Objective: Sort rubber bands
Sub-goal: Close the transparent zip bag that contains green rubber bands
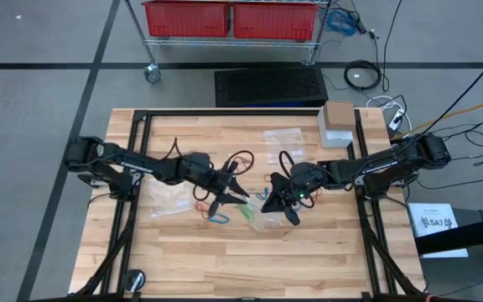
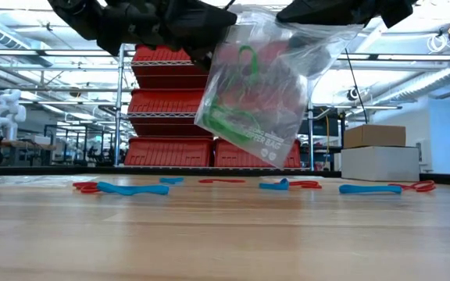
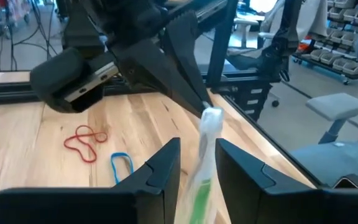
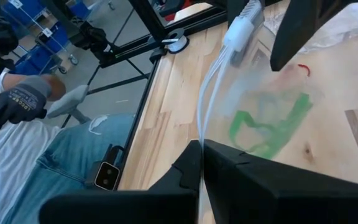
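Working from the left arm across, the left gripper [image 1: 229, 195] is hovering near mid-table with its fingers [image 3: 160, 171] spread a little, and the top edge of a clear bag [image 2: 260, 86] is running up through the gap between them; whether they are actually pressing on the plastic cannot be told. The bag is hanging above the wood, its long axis near vertical, with green rubber bands [image 2: 237, 117] gathered in its lower part, below both sets of fingertips.

Beyond the left fingertips, down on the wood, a red band [image 3: 86, 142] and a blue band [image 3: 122, 163] are lying loose, well apart from the bag. In the low view more red and blue bands [image 2: 131, 188] are strung flat along the table under the hanging bag.

The right gripper [image 1: 285, 201] is meeting the bag from the opposite side, its fingers [image 4: 194, 168] pressed together on the plastic's upper edge, so it seems to be carrying the weight. The left gripper is judged nearer the loose bands, and the bag's mouth, lying between the two grippers, looks like what the next move depends on.
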Available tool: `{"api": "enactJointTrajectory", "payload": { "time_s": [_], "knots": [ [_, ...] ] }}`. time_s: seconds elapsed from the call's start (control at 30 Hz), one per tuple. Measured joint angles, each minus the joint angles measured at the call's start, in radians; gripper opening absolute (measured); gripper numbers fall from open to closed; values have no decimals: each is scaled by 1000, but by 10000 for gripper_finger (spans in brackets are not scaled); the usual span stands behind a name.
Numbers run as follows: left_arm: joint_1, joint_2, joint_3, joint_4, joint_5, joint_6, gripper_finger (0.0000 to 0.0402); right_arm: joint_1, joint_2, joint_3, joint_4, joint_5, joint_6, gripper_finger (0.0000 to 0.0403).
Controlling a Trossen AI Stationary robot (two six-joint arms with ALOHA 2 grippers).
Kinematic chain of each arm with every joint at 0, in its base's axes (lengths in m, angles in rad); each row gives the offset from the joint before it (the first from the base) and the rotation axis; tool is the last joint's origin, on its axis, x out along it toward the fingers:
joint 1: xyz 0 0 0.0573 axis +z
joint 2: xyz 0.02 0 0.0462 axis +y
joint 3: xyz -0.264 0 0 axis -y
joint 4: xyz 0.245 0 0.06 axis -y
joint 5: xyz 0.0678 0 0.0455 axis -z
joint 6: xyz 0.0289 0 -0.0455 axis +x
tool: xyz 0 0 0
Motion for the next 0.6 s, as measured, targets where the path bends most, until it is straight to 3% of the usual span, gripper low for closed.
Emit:
{"api": "enactJointTrajectory", "payload": {
  "time_s": [0.17,0.4,0.6],
  "knots": [
    [0,0,0,-3,14,20,79,4,0,0,1,0,0,0],
    [0,0,0,-3,14,49,10,4,0,0,-1,1,-3,0],
    [0,0,0,-62,-77,97,4,3,-1,0,-24,34,-29,0]
  ]
}}
